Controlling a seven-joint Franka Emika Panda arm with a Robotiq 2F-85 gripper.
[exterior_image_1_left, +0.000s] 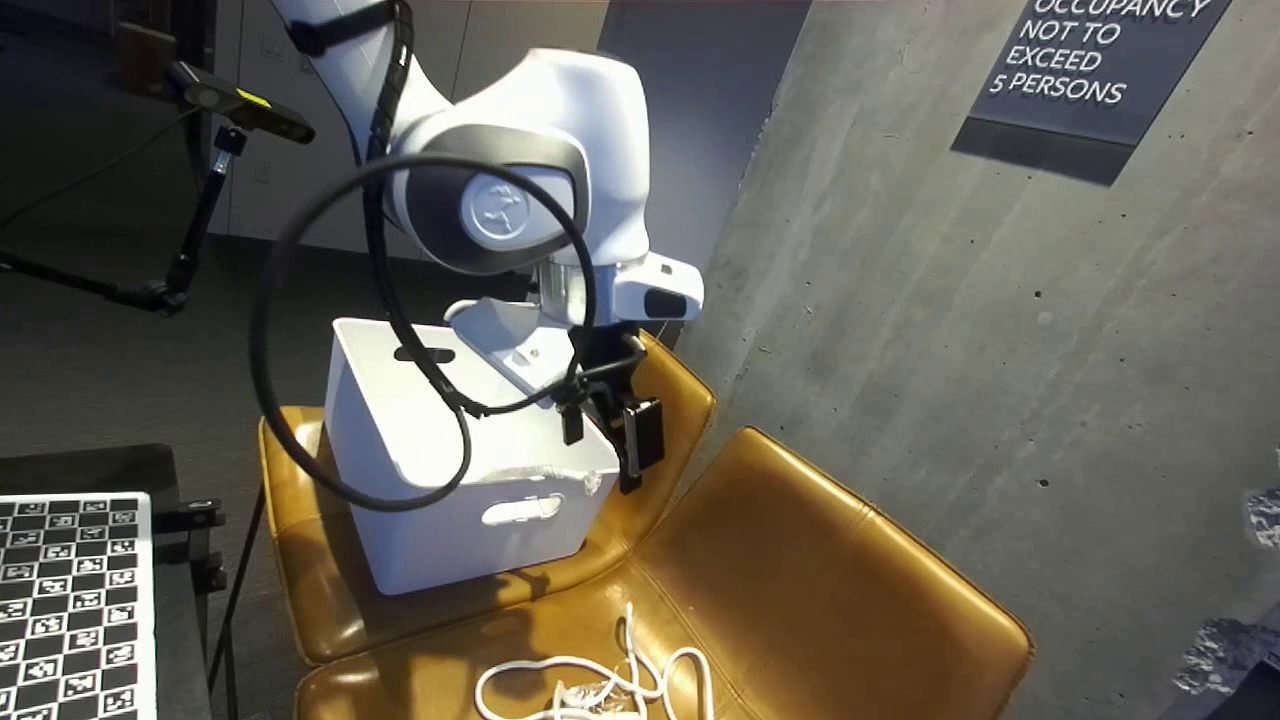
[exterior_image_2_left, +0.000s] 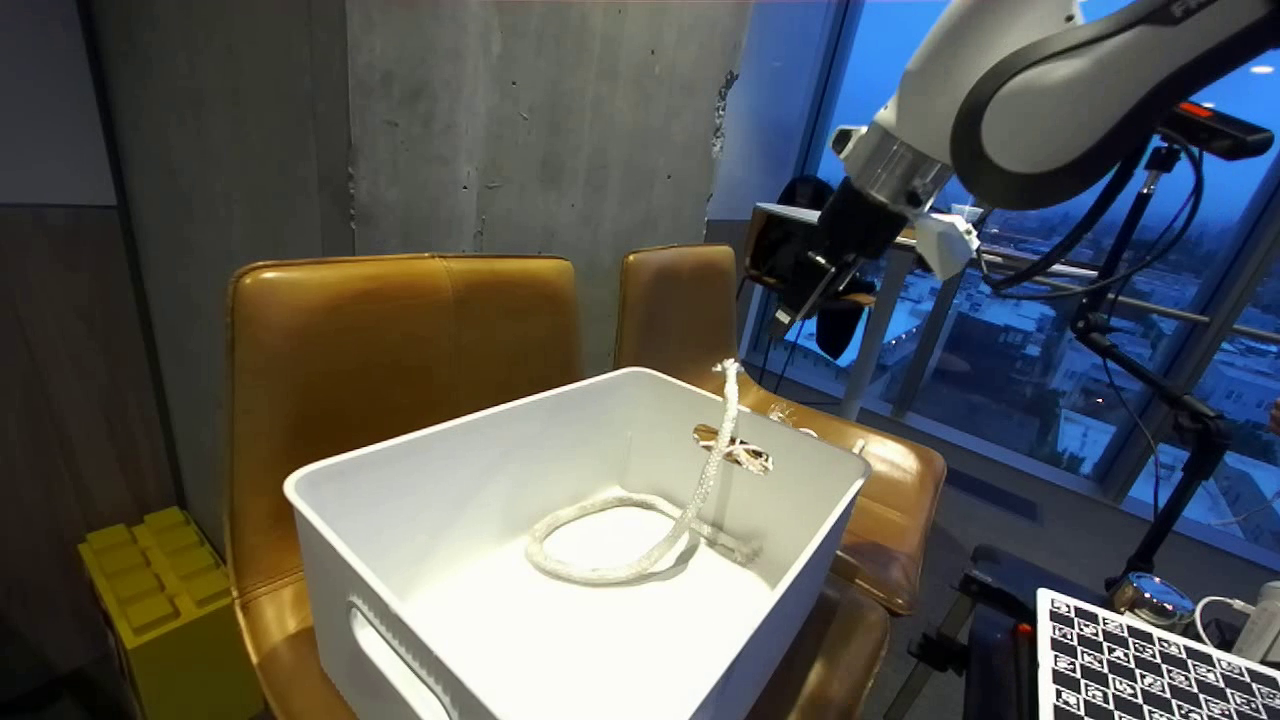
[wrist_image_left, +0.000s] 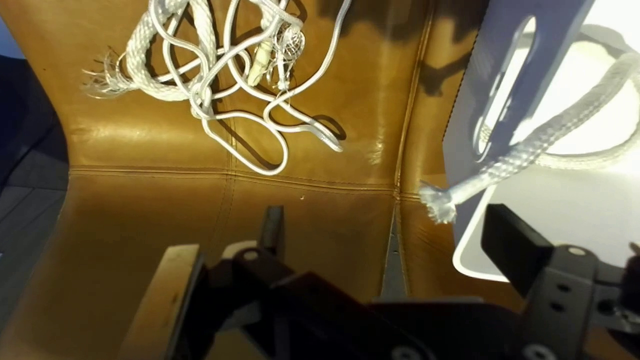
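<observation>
The pincer (wrist_image_left: 395, 232) is released, its gap empty. In the wrist view, one thick rope (wrist_image_left: 542, 140) already lies mostly in the white bin (wrist_image_left: 480, 85) at two o'clock; tangled cords (wrist_image_left: 201, 95) lie outside on the tan chair (wrist_image_left: 325, 220), toward ten o'clock.

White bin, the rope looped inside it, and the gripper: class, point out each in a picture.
White bin (exterior_image_2_left: 470, 495), in an exterior view: inner side wall.
Rope (exterior_image_2_left: 605, 575), in an exterior view: near side of its loop.
Gripper (wrist_image_left: 391, 232), in the wrist view: midway between its parted fingertips.
</observation>
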